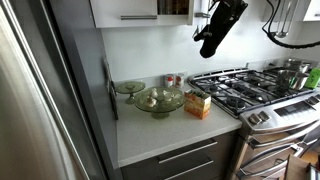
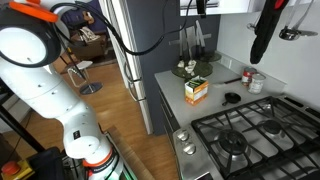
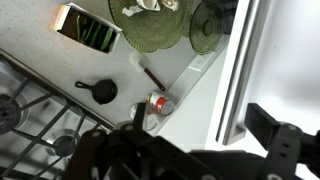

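My gripper [image 1: 211, 47] hangs high above the counter, near the upper cabinets, and shows in both exterior views [image 2: 205, 5]. In the wrist view it [image 3: 200, 125] stands open with nothing between its dark fingers [image 3: 272, 128]. Far below it, a red can [image 3: 160, 103] and a second can [image 3: 150, 121] stand at the back of the white counter [image 3: 60, 70]. Beside them lie a small black pan [image 3: 100, 92] and a spatula [image 3: 153, 75]. An orange and white box [image 1: 198, 104] and a green glass bowl [image 1: 158, 100] sit further along the counter.
A gas stove [image 1: 250, 90] with grates and a pot [image 1: 292, 72] adjoins the counter. A steel fridge [image 1: 40, 90] borders its other end. A green glass plate [image 1: 129, 87] sits by the bowl. A cabinet door with a long handle [image 3: 233, 75] is close to my gripper.
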